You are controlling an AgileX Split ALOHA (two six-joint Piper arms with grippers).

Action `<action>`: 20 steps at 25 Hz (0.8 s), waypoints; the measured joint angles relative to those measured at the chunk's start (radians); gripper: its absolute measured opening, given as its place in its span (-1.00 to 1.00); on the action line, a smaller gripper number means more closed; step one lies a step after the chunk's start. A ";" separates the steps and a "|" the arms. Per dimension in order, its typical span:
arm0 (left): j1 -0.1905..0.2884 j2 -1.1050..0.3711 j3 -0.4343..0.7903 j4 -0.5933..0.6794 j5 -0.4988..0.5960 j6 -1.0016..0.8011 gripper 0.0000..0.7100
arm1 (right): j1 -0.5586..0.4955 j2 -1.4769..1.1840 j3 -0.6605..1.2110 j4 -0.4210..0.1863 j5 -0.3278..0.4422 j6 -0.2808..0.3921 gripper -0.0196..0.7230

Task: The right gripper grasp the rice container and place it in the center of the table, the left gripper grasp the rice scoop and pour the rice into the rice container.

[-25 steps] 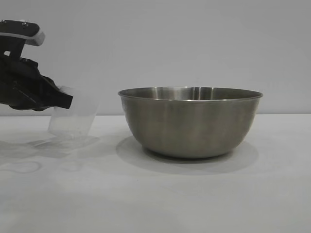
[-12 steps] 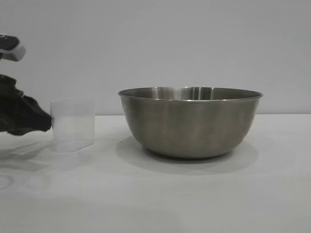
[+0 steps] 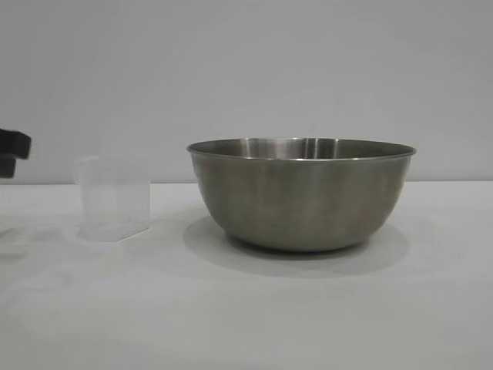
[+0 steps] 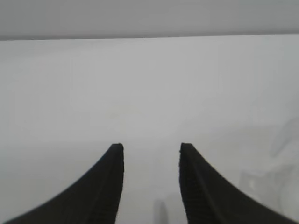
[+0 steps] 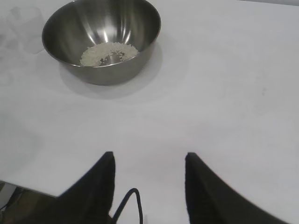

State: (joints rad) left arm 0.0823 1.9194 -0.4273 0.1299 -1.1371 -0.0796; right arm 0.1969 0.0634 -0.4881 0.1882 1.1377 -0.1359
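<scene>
The steel rice container (image 3: 302, 193) stands on the white table (image 3: 246, 308) near the middle. In the right wrist view the container (image 5: 100, 39) holds a small heap of rice (image 5: 108, 52). The translucent rice scoop (image 3: 114, 198) stands upright on the table left of the container, free of any gripper; it also shows faintly in the right wrist view (image 5: 25, 23). My left gripper (image 4: 150, 148) is open and empty over bare table; only a bit of the left arm (image 3: 11, 150) shows at the exterior view's left edge. My right gripper (image 5: 148, 156) is open and empty, well back from the container.
A black cable (image 5: 128, 203) loops between the right gripper's fingers. The table's edge (image 5: 18, 186) shows near the right gripper.
The left gripper has let go of the scoop, which went from tilted to standing upright on the table. The left gripper has withdrawn to the left, almost out of the exterior view.
</scene>
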 joint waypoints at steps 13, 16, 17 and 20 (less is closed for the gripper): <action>0.011 -0.436 0.004 0.046 0.187 0.036 -0.31 | 0.000 0.000 0.000 0.000 0.000 0.001 -0.02; 0.011 -0.578 0.004 0.066 0.284 0.016 -0.31 | 0.000 0.000 0.000 0.000 0.000 0.001 -0.02; 0.011 -0.635 0.006 0.085 0.343 0.004 -0.31 | 0.000 0.000 0.000 0.000 0.000 0.001 -0.02; 0.011 -0.824 0.015 0.134 0.529 -0.047 -0.31 | 0.000 0.000 0.000 0.000 0.000 0.001 -0.02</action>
State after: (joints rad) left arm 0.0935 1.0951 -0.4122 0.2637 -0.6077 -0.1270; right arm 0.1969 0.0634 -0.4881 0.1882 1.1377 -0.1344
